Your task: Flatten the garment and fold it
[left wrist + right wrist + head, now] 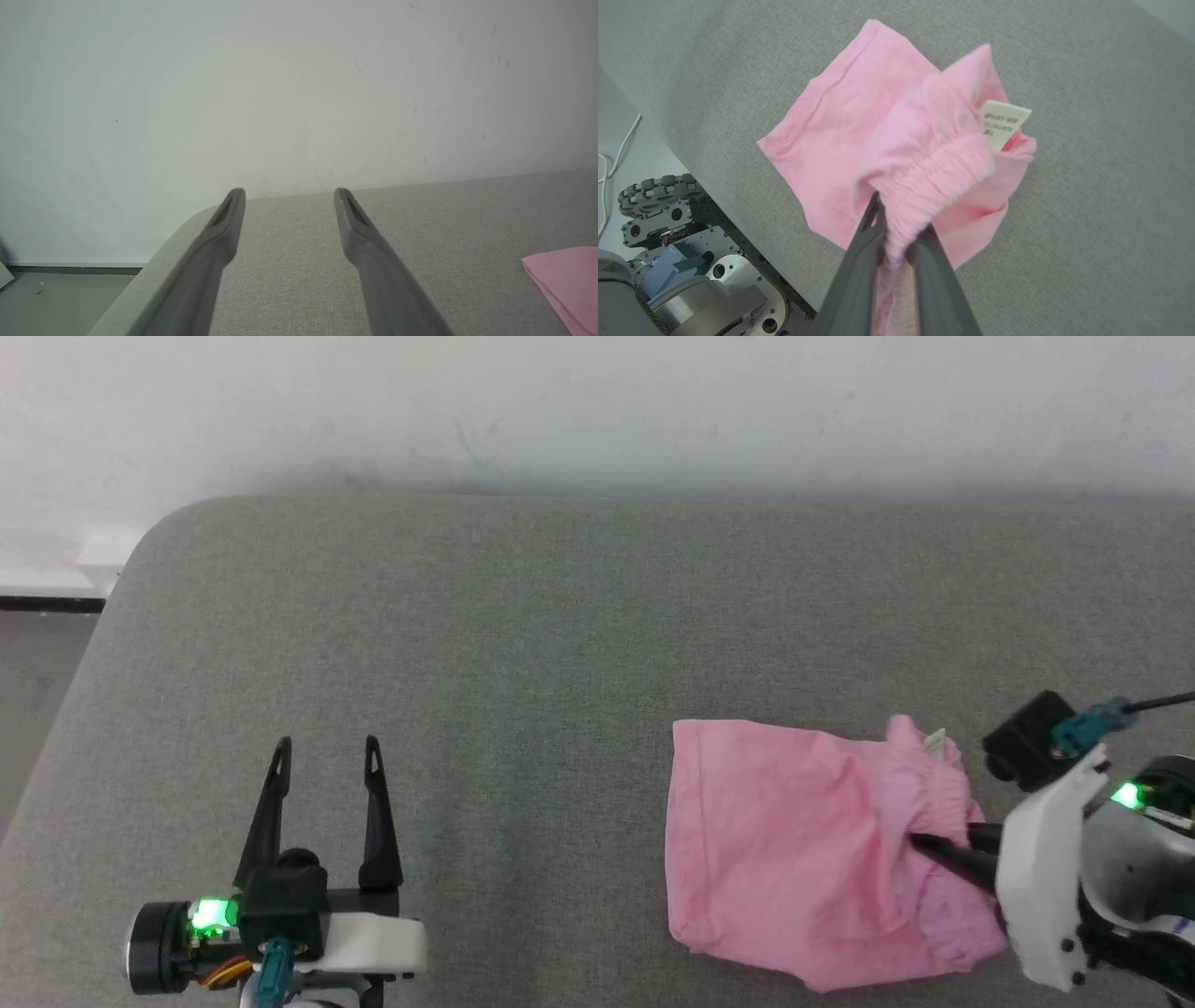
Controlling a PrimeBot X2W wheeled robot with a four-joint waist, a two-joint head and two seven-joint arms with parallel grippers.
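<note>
Your right gripper (901,217) pinches the garment (775,840) by its waistband (943,172) near the surface's (523,644) front edge. A hard pull could slip the thin fabric free — your left gripper (327,747) hangs wide.

garment (565,280) edge-cropped, label (1004,122) print seemingly illegible
</note>
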